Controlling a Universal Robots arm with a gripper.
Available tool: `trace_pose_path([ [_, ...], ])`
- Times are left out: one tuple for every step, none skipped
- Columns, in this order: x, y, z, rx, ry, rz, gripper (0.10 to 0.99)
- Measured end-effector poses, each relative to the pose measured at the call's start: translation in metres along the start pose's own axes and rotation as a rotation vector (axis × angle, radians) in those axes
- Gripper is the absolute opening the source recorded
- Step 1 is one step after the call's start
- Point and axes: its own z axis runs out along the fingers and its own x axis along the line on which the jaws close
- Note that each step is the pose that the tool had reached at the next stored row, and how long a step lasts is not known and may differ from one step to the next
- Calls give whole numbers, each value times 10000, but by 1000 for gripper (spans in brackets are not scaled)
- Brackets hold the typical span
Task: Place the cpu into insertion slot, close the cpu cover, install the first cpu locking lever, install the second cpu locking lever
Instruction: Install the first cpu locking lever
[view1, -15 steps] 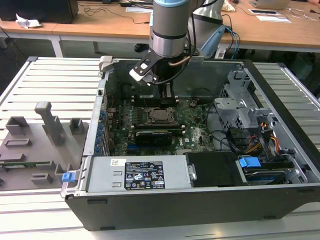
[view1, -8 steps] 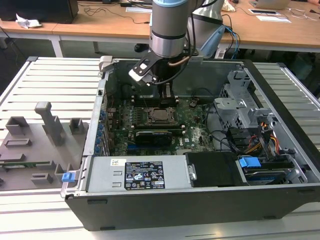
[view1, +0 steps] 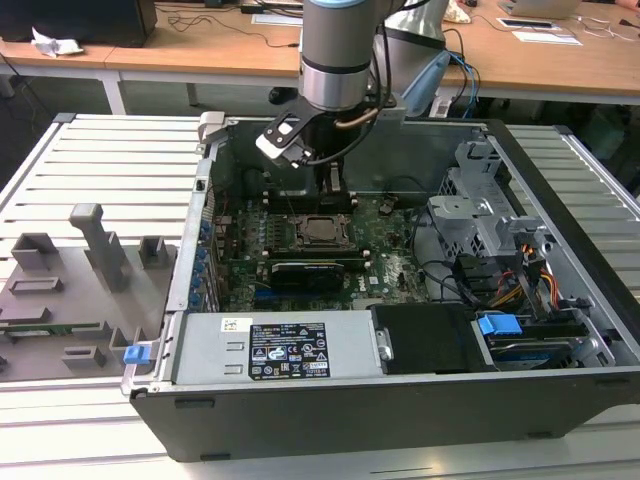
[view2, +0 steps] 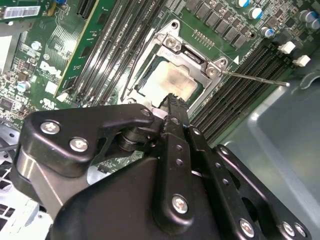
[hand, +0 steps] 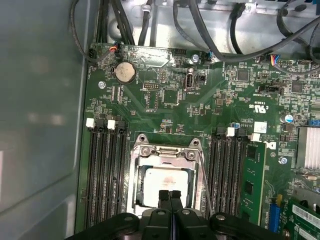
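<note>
The gripper (hand: 169, 194) is clenched, its two fingertips pressed together with nothing between them. In both wrist views (view2: 172, 98) the tips sit just at the edge of the socket. Right beyond them the cpu (hand: 165, 184) lies seated in the insertion slot (view1: 305, 230), its pale, smeared face up. It shows through the window of the cpu cover (hand: 165, 151), which lies flat over it.

So the first two steps look done, and the work in hand appears to be the locking levers. One thin lever (view2: 255, 78) juts from a socket corner out over the memory slots (view2: 235, 100) and looks unlatched. A second wire lever (hand: 202, 172) runs along the socket's side; whether it is hooked cannot be told.

Seating a lever would call for the closed tips to bear squarely on the thin rod. They would press it down and tuck it sideways under its catch, without sliding off onto the cover or the board's small parts.

Farther out, the exterior view shows the arm reaching down to the green motherboard (view1: 390, 265) inside an open computer case (view1: 400, 420). A grey fixture tray (view1: 90, 270) lies at the exterior view's left, and wooden desks (view1: 560, 60) stand beyond.
</note>
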Motion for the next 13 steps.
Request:
trace_pose_path([
  [0, 1, -24, -1, -3, 0, 106],
  [0, 2, -73, 0, -6, 0, 106],
  [0, 3, -144, 0, -12, 0, 106],
  [0, 5, -212, 1, -18, 0, 106],
  [0, 6, -275, 1, -21, 0, 106],
  [0, 7, -314, 2, -23, 0, 106],
  [0, 7, -324, 2, -23, -4, 106],
  [0, 7, -326, 2, -22, -36, 106],
  [1, 7, -325, 1, -17, -187, 106],
  [1, 7, -326, 1, -14, -382, 106],
  [0, 7, -326, 2, -10, -627, 106],
  [0, 7, -326, 1, -7, -813, 106],
  [0, 7, -326, 1, 0, -1092, 106],
])
